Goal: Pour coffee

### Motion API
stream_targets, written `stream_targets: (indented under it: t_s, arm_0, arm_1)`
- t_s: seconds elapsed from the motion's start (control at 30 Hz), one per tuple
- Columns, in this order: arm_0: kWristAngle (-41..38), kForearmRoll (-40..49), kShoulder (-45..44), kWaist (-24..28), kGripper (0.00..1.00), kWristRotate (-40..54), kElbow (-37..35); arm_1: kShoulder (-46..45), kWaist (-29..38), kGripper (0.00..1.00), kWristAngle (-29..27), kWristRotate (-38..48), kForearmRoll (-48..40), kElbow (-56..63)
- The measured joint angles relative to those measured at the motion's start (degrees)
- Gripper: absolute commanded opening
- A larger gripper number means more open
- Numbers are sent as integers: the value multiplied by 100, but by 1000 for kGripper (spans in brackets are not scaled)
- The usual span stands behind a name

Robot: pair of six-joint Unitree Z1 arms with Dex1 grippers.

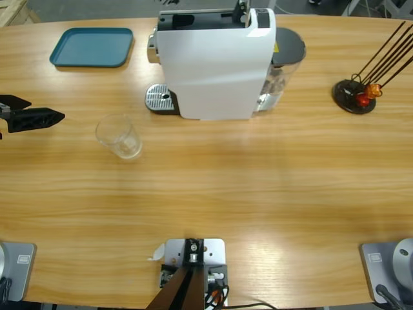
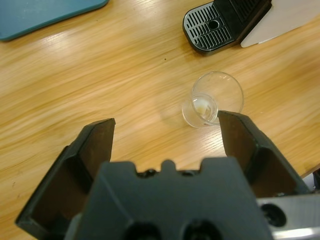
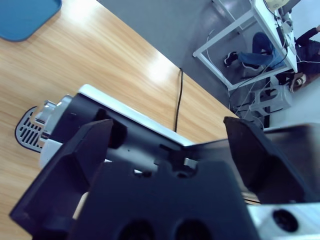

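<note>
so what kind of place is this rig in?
Probably a lab or office workspace, not a kitchen: a coffee machine sits on a long wooden table, and the right wrist view shows grey floor, a white-framed desk and a seated person.

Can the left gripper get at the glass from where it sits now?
Probably yes. The left gripper is open and points at the glass, which stands upright on bare table, apart from the coffee machine and its drip tray. Nothing lies between them.
</note>
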Motion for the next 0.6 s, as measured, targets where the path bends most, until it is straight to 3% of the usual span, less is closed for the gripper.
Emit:
stream_targets:
  t_s: [0.07,0.17,0.2,0.27,0.4,0.43,0.5,0.6]
  arm_0:
    - [0,0,10,0,890,0,0]
    - [0,0,38,0,890,0,0]
    - [0,0,50,0,890,0,0]
    - [0,0,59,0,890,0,0]
    - [0,0,70,0,890,0,-1]
    - [0,0,71,0,890,0,-1]
    - [0,0,71,0,890,0,-1]
    - [0,0,71,0,890,0,-1]
  arm_1:
    - [-89,1,886,0,15,40,0]
    - [-312,54,880,96,184,127,1]
    - [-416,94,806,260,263,143,1]
    - [-603,184,492,930,400,170,1]
    - [-909,285,460,2562,388,188,1]
    - [-989,291,386,2848,204,191,1]
    - [-1201,299,38,3177,-76,193,2]
    - [-1911,306,0,3238,77,195,64]
